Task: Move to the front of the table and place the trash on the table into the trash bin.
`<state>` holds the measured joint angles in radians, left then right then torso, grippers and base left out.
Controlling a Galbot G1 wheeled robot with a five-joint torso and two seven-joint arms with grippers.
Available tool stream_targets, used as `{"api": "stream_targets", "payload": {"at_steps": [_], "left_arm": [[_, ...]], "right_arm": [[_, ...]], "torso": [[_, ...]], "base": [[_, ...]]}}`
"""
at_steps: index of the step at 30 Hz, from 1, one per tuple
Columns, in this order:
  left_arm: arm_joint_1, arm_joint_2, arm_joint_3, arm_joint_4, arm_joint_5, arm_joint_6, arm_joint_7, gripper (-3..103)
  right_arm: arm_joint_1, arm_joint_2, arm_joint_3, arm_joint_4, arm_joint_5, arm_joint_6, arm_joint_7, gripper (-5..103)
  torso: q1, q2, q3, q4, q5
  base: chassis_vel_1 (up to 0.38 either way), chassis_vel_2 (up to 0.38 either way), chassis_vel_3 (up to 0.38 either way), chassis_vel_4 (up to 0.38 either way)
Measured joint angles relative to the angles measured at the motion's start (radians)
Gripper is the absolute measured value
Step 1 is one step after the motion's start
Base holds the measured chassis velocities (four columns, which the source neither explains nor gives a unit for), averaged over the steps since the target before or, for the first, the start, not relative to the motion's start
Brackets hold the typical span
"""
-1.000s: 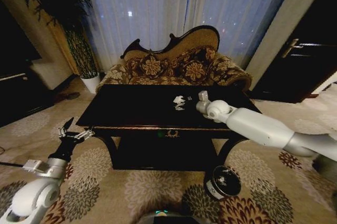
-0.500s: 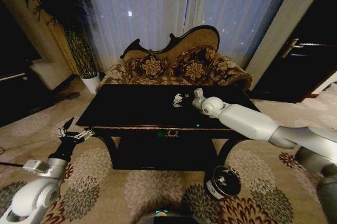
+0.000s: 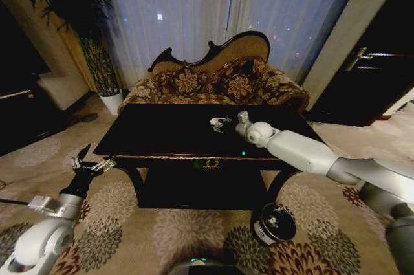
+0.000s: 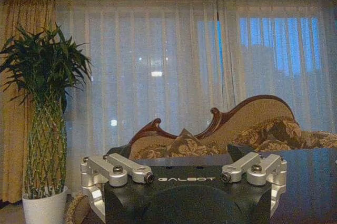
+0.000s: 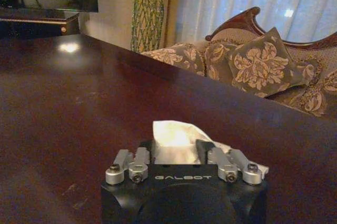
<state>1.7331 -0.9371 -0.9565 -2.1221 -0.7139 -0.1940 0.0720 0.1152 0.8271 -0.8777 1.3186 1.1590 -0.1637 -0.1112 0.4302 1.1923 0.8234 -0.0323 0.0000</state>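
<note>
The glossy black table (image 3: 162, 134) stands right in front of me. A small white crumpled piece of trash (image 3: 217, 121) lies on its far middle. My right gripper (image 3: 228, 122) reaches over the tabletop and is level with that piece. In the right wrist view the white trash (image 5: 171, 130) sits between the fingers of the right gripper (image 5: 176, 146), which is open around it. The round dark trash bin (image 3: 273, 223) with a white band stands on the carpet below the table's right front corner. My left gripper (image 3: 90, 160) hangs open and parked at the lower left, off the table.
A patterned sofa (image 3: 213, 81) runs behind the table. A tall plant in a white pot (image 3: 111, 101) stands at the back left, beside a dark cabinet (image 3: 19, 123). A dark door (image 3: 372, 74) is at the right. Patterned carpet (image 3: 194, 236) lies between me and the table.
My right gripper has slid left across the tabletop until it is at the white trash. The left arm has stayed put.
</note>
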Motion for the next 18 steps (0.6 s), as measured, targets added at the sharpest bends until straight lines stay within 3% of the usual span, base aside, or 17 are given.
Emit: {"api": "stream_targets", "payload": {"at_steps": [1, 3, 4, 7, 11, 18], "left_arm": [[0.000, 0.000, 0.000, 0.000, 0.000, 0.000, 0.000, 100], [0.000, 0.000, 0.000, 0.000, 0.000, 0.000, 0.000, 100], [0.000, 0.000, 0.000, 0.000, 0.000, 0.000, 0.000, 100], [0.000, 0.000, 0.000, 0.000, 0.000, 0.000, 0.000, 100], [0.000, 0.000, 0.000, 0.000, 0.000, 0.000, 0.000, 100], [0.000, 0.000, 0.000, 0.000, 0.000, 0.000, 0.000, 100]], "right_arm": [[0.001, -0.001, 0.001, 0.001, 0.001, 0.000, 0.001, 42], [0.002, -0.002, 0.002, 0.003, 0.002, 0.000, 0.002, 42], [0.003, -0.004, 0.005, 0.007, 0.002, 0.000, 0.003, 31], [0.002, -0.009, 0.010, 0.014, 0.003, 0.000, 0.007, 26], [-0.010, -0.023, 0.018, 0.034, 0.004, 0.000, 0.015, 4], [-0.037, -0.032, 0.037, 0.053, 0.003, -0.003, 0.024, 1]], "torso": [[0.000, 0.000, 0.000, 0.0000, 0.0000], [0.000, 0.000, 0.000, 0.0000, 0.0000], [0.000, 0.000, 0.000, 0.0000, 0.0000], [0.000, 0.000, 0.000, 0.0001, 0.0000], [0.000, 0.000, 0.000, 0.0000, 0.0000], [0.000, 0.000, 0.000, 0.0000, 0.0000]], "base": [[0.000, 0.000, 0.000, 0.000], [0.000, 0.000, 0.000, 0.000], [0.000, 0.000, 0.000, 0.000], [0.000, 0.000, 0.000, 0.000], [0.000, 0.000, 0.000, 0.000], [0.000, 0.000, 0.000, 0.000]]}}
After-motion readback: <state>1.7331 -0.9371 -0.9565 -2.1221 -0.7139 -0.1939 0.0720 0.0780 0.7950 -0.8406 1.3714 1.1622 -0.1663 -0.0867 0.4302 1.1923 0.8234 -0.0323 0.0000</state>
